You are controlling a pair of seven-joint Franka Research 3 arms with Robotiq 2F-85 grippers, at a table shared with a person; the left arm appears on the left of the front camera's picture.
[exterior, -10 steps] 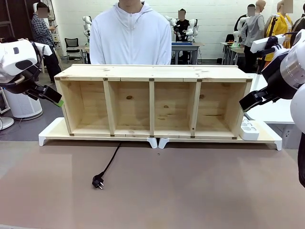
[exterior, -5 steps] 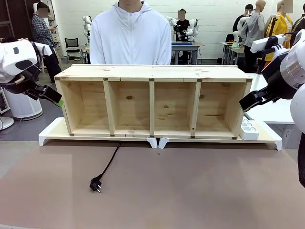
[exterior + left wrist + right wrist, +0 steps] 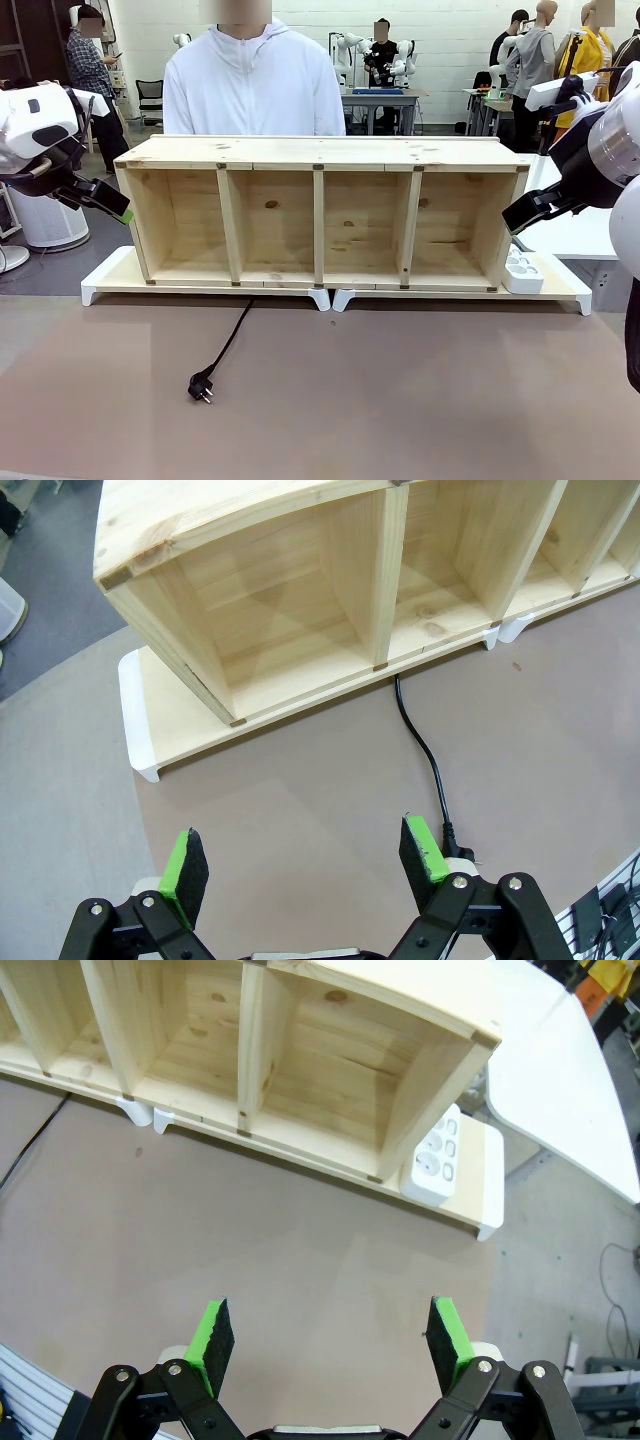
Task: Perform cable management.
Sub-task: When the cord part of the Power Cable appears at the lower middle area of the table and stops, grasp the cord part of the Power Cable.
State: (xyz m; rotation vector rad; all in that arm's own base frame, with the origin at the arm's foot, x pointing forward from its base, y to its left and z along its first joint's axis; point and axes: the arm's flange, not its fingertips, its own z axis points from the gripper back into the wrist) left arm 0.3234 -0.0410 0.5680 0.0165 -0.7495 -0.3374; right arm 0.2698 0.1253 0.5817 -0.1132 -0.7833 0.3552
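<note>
The cable [image 3: 232, 335] is a thin black cord that runs out from under the wooden shelf [image 3: 320, 150] and across the brown tabletop. It ends in a small round plug [image 3: 202, 387]. My left gripper [image 3: 112, 205] hangs open in the air off the shelf's left end. In the left wrist view this gripper [image 3: 302, 858] is high above the table, and the cable [image 3: 420, 745] runs down to the plug [image 3: 458, 842] beside its right fingertip. My right gripper [image 3: 515, 218] hovers open off the shelf's right end, and in the right wrist view it [image 3: 330, 1332] holds nothing.
The shelf has several open, empty compartments and stands on white risers [image 3: 105, 283]. A white power strip [image 3: 522, 272] lies on the riser at the shelf's right end, also in the right wrist view as the strip [image 3: 438, 1158]. A person [image 3: 255, 85] stands behind the shelf.
The plug has slid a little to the left and nearer to me. The person has shifted to the left behind the shelf. Both arms have stayed still.
</note>
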